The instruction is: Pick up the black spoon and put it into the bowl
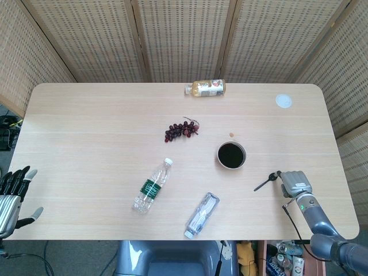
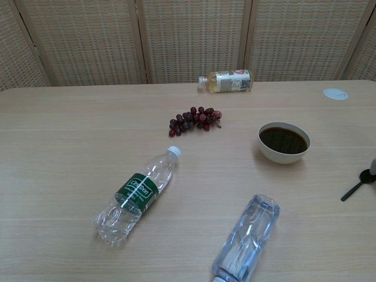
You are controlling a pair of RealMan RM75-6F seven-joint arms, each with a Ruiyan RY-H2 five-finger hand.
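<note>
Black spoon [image 1: 265, 181]: slender, dark, matte; lies on the pale wood-grain bench [image 1: 92, 126] to the near right of the bowl. Long axis runs diagonally; the rounded scoop end is at the far right, against the right hand, and the thin handle points toward the near left. In the chest view the spoon [image 2: 356, 185] sits at the right edge of the picture, scoop partly cut off.

Right hand [image 1: 295, 181]: grey, at the scoop end of the spoon, fingers curled close together; whether it is pinching the spoon or only touching it cannot be told.

Left hand [image 1: 14, 192]: off the near-left corner of the bench, well apart from the bowl, dark fingers spread and holding nothing.

Bowl [image 1: 231, 155]: round, pale outside, dark inside.

Grapes [image 1: 181, 130]: dark red bunch, to the far left of the bowl.

Juice bottle [image 1: 205, 88]: lying on its side, yellowish contents, far beyond the bowl.

Water bottle [image 1: 152, 186]: clear ribbed plastic, green label, white cap, lying to the near left of the bowl.

Second clear bottle [image 1: 202, 214]: unlabelled, lying nearer than the bowl, at the bench edge.
</note>
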